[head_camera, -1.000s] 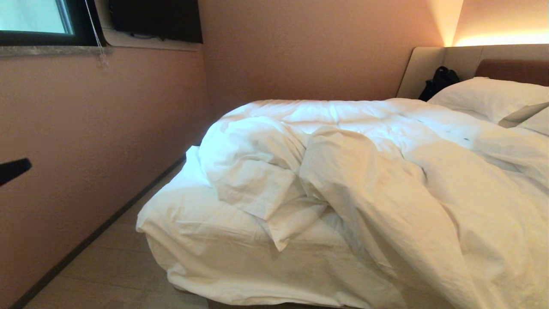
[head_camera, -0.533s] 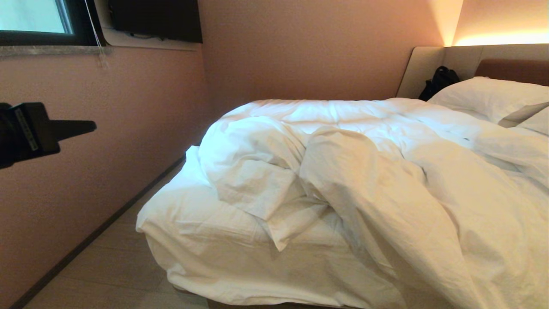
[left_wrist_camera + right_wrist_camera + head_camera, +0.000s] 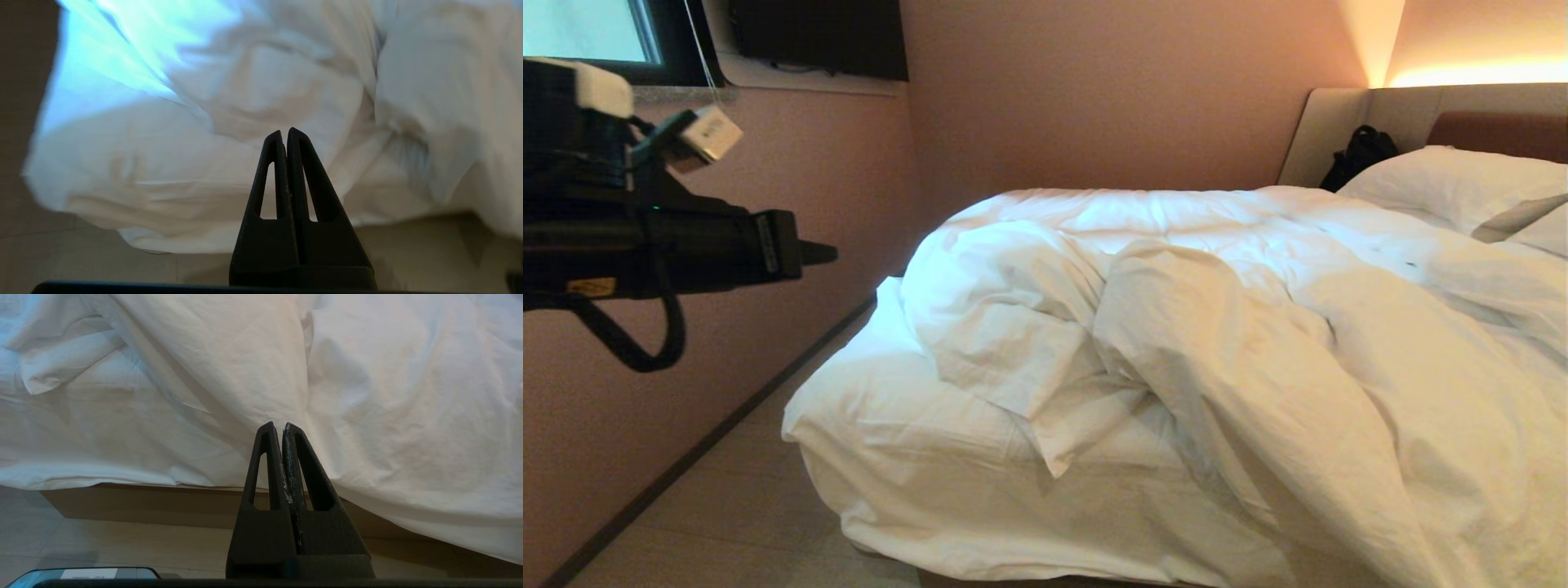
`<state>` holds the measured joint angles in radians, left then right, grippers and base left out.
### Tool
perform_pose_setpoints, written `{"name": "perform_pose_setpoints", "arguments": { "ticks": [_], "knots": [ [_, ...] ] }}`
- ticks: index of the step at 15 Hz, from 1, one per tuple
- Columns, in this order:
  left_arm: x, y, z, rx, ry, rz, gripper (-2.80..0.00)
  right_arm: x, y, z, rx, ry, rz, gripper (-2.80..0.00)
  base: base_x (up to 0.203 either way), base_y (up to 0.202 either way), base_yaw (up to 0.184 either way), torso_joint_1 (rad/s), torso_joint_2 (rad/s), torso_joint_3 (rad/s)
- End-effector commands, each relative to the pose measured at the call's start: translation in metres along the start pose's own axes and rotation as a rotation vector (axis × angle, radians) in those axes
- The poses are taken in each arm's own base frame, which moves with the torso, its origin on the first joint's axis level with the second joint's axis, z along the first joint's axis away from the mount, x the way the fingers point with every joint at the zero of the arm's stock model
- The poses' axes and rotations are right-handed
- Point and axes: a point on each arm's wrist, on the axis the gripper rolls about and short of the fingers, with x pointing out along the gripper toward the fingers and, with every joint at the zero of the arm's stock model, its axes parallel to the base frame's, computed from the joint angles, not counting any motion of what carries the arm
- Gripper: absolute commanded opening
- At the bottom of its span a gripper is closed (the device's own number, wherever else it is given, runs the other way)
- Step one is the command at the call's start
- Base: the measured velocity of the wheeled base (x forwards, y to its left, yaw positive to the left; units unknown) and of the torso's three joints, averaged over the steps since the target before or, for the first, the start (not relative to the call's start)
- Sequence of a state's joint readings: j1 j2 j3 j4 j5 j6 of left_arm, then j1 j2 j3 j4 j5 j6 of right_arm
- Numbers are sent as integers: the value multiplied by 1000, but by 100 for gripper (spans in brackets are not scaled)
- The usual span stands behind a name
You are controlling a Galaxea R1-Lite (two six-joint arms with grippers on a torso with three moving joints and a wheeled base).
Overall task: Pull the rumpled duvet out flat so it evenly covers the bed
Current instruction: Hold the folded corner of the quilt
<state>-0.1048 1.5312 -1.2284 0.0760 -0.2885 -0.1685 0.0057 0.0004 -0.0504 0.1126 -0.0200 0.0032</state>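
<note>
Sprawling across most of the head view, the bed point(image 3: 907, 482) has its near-left corner bare of quilt, with only the mattress sheet point(image 3: 882, 425) showing there. The duvet point(image 3: 1192, 327) lies bunched on top: a thick fold is heaped back toward the middle, a loose flap point(image 3: 1062, 425) droops onto the bare sheet, and the right side spills over the near edge toward the floor. Two pillows point(image 3: 1454, 184) sit at the far right by the headboard point(image 3: 1494, 131). By this layout the task looks barely begun; the quilt has not been spread, and the near-left corner is yet to be covered.

At the left of the head view the left gripper point(image 3: 821, 253) hangs in the air, well apart from the bedding, its fingers pressed together on nothing. The right gripper point(image 3: 282, 426) hangs low beside the near edge of the bed, facing the overhanging quilt, fingers likewise together and empty. What remains, in my judgement, is everything: opening a gripper, seizing the flap or folded edge, and drawing it out to the corner.
</note>
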Motion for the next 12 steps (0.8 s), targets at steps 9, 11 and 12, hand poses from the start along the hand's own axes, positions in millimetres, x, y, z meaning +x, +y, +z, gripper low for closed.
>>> {"name": "perform_pose_setpoints", "arguments": {
  "ticks": [9,11,12],
  "knots": [
    [136,-19,-64,33,319,-114,-280,0,0,0,0,0,0,-280,0,0,0,0,0,0],
    [154,-28,-78,28,298,-145,-280,0,0,0,0,0,0,-280,0,0,0,0,0,0],
    [161,-32,-85,23,291,-157,-280,0,0,0,0,0,0,-280,0,0,0,0,0,0]
  ]
}}
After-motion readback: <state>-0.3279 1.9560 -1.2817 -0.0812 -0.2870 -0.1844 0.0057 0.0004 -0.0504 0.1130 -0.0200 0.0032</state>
